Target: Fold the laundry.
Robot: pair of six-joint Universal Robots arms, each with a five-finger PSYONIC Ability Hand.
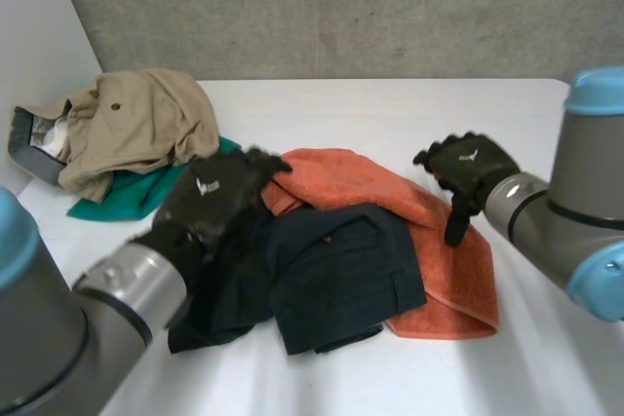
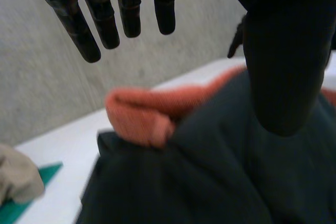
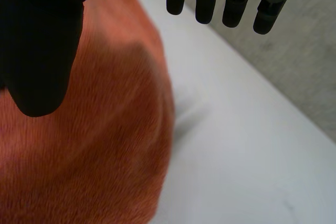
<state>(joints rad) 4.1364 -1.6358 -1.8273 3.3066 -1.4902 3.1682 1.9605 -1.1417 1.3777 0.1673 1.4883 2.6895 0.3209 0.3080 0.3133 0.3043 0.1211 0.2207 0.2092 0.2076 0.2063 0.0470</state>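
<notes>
I read the left hand [image 1: 210, 197] as released, fingers straight, over the dark garment [image 1: 331, 275], which lies across the orange towel [image 1: 444, 250] at the middle of the table [image 1: 390, 114]. The right hand [image 1: 466, 168] is released, empty, above the towel's right edge.

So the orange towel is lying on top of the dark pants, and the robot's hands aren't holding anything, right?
Not quite, it's the other way round. The dark pants lie on top of the orange towel, as the head view shows. The rest is right: the left hand and the right hand are open and hold nothing.
</notes>
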